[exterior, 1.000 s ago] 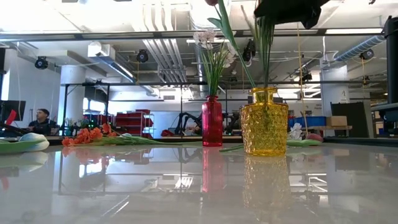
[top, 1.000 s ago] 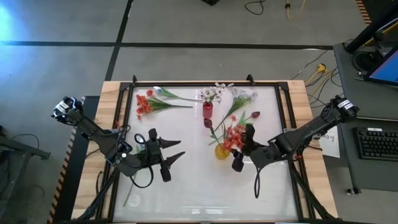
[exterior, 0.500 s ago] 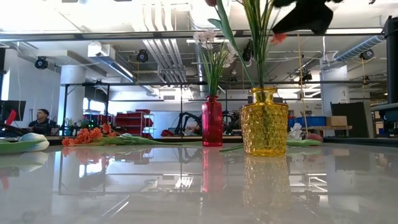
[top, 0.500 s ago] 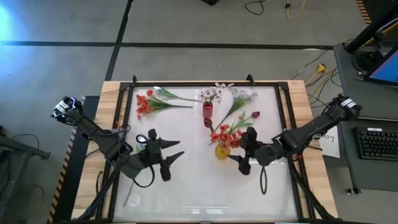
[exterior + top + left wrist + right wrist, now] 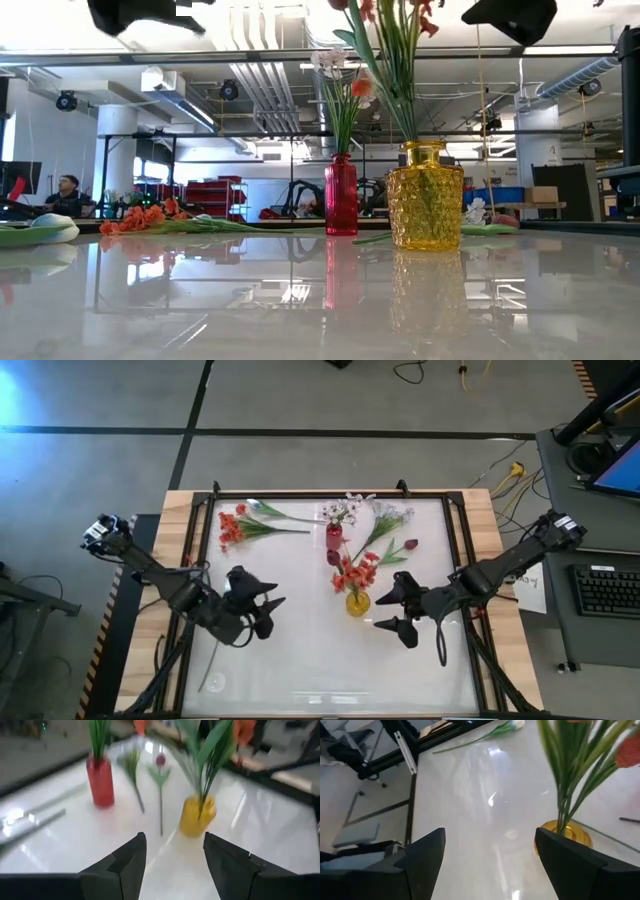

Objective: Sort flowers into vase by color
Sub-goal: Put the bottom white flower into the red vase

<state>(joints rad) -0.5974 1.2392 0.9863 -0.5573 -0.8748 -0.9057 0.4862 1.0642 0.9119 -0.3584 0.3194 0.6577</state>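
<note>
step in hand: a red-orange spray stands with its stems in the yellow vase at the middle of the high view; I judge this placing finished and a fresh pick due.
right gripper: just right of the yellow vase in the high view, fingers spread wide, nothing between them, touching neither vase nor stems; its wrist view shows bare desk between the two fingers and the vase's rim at the frame's right.
left gripper: lower left of centre in the high view, well apart from the vases, fingers parted and empty; in its wrist view the yellow vase shows between them, farther off.
red vase: just above the yellow one in the high view, holding white blossoms.
flowers left on the desk: a red-orange cluster at upper left, a dark red tulip and a pale spray at upper right, a stem at lower left, all lying flat.
next move calls for: probably reaching down with the left gripper for the stem lying at the near left, gripping low on it, then lifting it clear so it can drop upright into the matching vase without knocking the spray already standing.
</note>
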